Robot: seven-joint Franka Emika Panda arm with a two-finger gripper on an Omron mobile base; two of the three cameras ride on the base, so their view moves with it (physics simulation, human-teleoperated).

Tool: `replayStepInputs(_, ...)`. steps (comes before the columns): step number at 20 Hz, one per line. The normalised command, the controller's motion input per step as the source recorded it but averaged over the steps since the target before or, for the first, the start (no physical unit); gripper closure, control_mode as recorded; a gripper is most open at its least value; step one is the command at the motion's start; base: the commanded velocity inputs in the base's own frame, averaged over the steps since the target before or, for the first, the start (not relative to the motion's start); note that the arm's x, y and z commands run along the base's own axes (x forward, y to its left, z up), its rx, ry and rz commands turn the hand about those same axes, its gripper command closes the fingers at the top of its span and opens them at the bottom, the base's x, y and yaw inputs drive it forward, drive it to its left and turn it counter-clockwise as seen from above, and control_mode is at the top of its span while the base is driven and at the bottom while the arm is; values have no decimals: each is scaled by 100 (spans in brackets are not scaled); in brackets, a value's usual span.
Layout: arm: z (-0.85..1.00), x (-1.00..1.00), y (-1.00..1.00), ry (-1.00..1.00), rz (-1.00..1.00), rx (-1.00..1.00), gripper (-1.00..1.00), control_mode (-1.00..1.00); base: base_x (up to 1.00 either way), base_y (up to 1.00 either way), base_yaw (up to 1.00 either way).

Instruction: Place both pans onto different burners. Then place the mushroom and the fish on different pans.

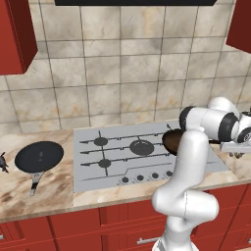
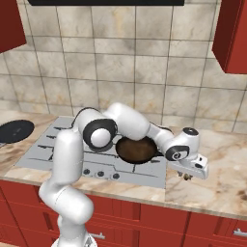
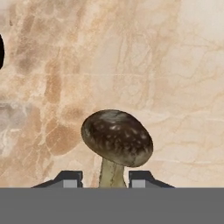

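Mushroom (image 3: 117,139) between tool (image 3: 104,178) fingertips

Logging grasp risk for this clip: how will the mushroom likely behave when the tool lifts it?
The mushroom looks top-heavy, a wide cap on a thin stem, so it may pivot. The tool brackets the stem; probably light. The rounded cap could roll if dropped.
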Motion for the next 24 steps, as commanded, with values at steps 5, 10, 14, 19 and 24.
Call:
replayStepInputs(5,-21,0,-5,0,0,0,100,-100,0,0,0)
replayStepInputs(10,-9,0,-15,0,0,0,100,-100,0,0,0)
replayStepInputs(14,0,0,-25,0,0,0,100,-100,0,0,0)
replayStepInputs(19,15,0,-23,-1,0,0,100,-100,0,0,0)
replayStepInputs(24,39,-1,-2,-1,0,0,100,-100,0,0,0)
